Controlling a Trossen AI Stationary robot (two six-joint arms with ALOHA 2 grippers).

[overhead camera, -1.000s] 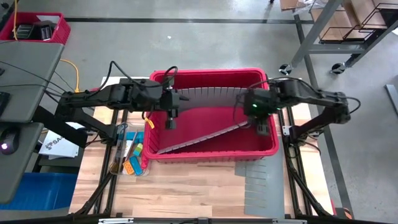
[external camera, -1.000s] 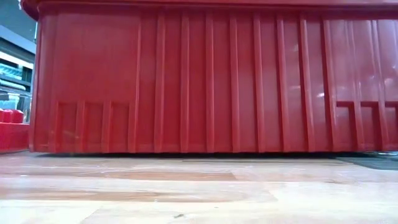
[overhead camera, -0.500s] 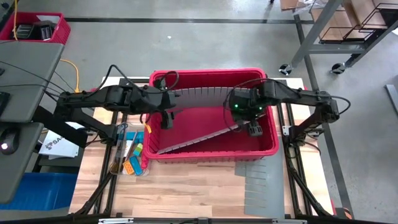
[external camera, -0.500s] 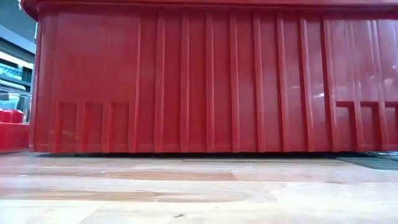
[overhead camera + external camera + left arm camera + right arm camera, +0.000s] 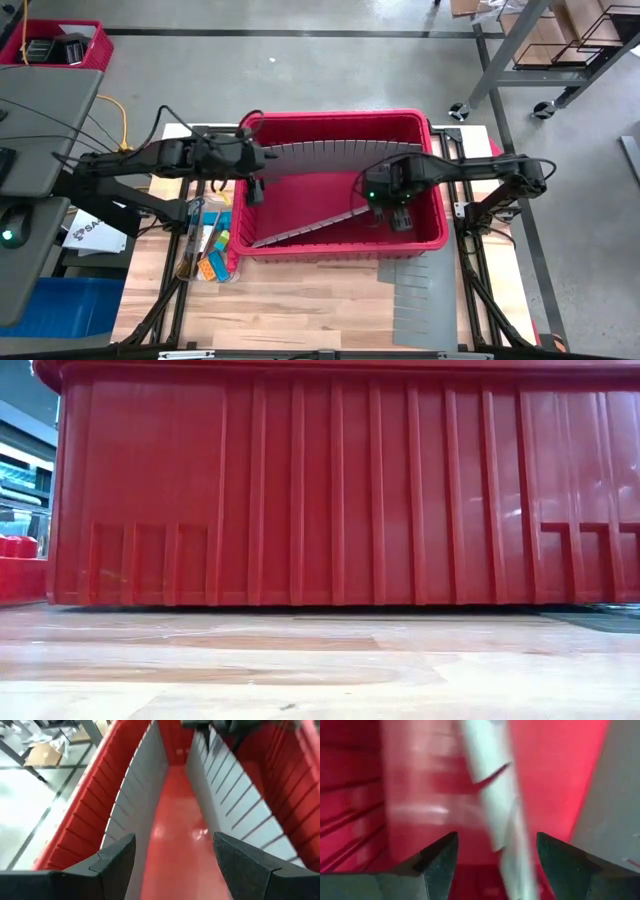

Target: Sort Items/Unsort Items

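Dividers (image 5: 320, 157) cross bin (image 5: 340, 243); items (image 5: 210, 255) outside

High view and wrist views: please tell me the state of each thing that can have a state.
Red bin: upright on the table, no lid.
Upper grey divider: standing, bowed.
Lower grey divider: loose, slanting across the bin.
Left gripper: open, empty.
Right gripper: open, empty.
Items: outside the bin, on the table.
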